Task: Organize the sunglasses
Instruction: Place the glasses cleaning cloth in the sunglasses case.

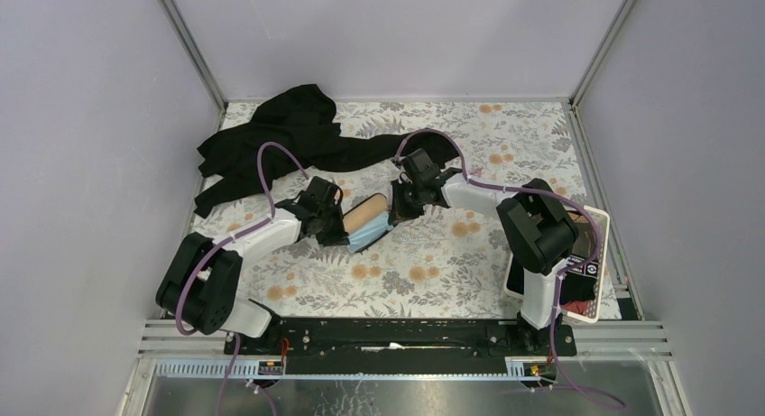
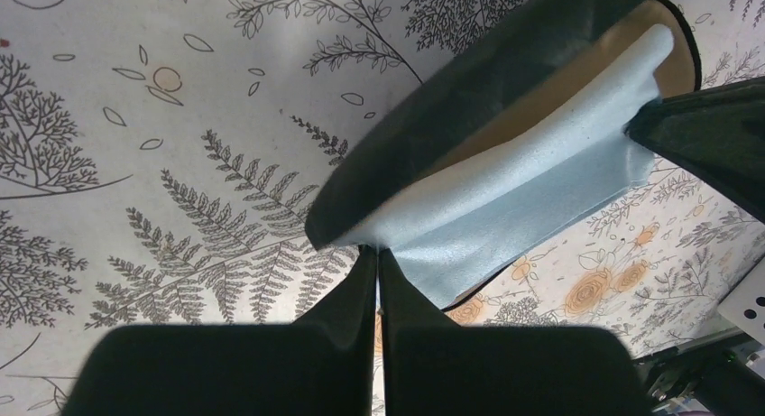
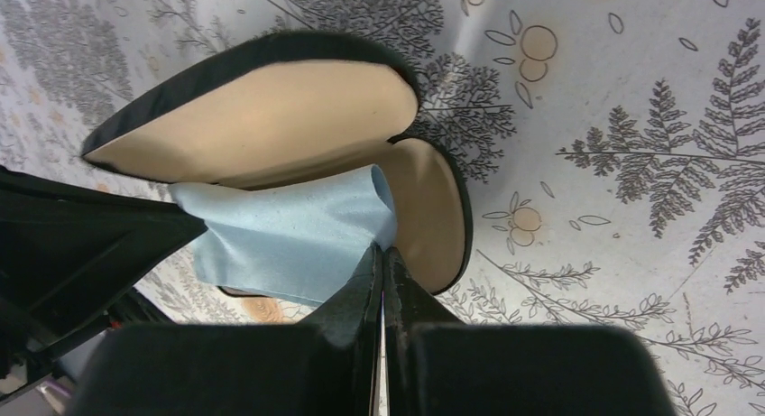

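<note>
The black oval case [image 1: 364, 216] lies open mid-table, tan lining showing. The light blue cloth [image 1: 368, 239] is draped over its base. My left gripper [image 1: 336, 221] is shut on one end of the cloth [image 2: 505, 199], fingertips meeting at its edge [image 2: 377, 250] beside the case lid [image 2: 469, 100]. My right gripper [image 1: 394, 208] is shut on the opposite corner of the cloth [image 3: 289, 231], fingertips [image 3: 381, 247] over the case base [image 3: 437, 208], below the raised lid [image 3: 262, 127]. The sunglasses are hidden in every view.
A black garment [image 1: 298, 136] lies bunched at the back left. A white tray [image 1: 603, 226] with dark items sits at the right edge behind the right arm's base. Grey walls close in the floral table cover [image 1: 505, 145] on three sides.
</note>
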Available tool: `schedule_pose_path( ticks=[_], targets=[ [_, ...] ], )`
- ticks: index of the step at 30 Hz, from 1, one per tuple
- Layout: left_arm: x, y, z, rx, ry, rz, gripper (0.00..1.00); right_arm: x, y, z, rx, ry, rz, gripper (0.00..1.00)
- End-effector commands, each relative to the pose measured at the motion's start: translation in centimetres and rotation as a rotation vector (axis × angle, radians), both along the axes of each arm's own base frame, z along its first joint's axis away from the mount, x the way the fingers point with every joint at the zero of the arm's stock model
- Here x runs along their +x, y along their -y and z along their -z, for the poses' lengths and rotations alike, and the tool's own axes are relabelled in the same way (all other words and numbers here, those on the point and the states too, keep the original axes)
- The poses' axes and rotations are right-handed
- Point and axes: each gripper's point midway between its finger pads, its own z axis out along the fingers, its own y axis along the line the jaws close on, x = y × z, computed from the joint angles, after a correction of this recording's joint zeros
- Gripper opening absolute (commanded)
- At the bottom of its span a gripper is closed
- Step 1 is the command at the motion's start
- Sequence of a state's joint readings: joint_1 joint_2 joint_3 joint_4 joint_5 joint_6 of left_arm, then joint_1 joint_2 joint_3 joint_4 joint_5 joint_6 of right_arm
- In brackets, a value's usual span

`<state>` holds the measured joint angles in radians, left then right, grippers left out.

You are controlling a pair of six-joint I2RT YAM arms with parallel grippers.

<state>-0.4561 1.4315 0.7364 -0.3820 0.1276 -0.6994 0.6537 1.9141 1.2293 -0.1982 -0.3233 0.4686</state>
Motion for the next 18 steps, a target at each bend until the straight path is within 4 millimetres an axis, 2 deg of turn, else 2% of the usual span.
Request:
schedule_pose_path(
  ticks=[1,18],
  targets=[
    [0.6,-0.4,0.7,0.022,0.016,0.014,0.00,0.9,0.6,1.0,-0.067,0.031,0.002,0.00],
    [1.3,0.6,0.5,0.003,0.019,0.036,0.00,2.2,1.3,1.7,-0.135,0.075,0.021,0.00]
  ],
)
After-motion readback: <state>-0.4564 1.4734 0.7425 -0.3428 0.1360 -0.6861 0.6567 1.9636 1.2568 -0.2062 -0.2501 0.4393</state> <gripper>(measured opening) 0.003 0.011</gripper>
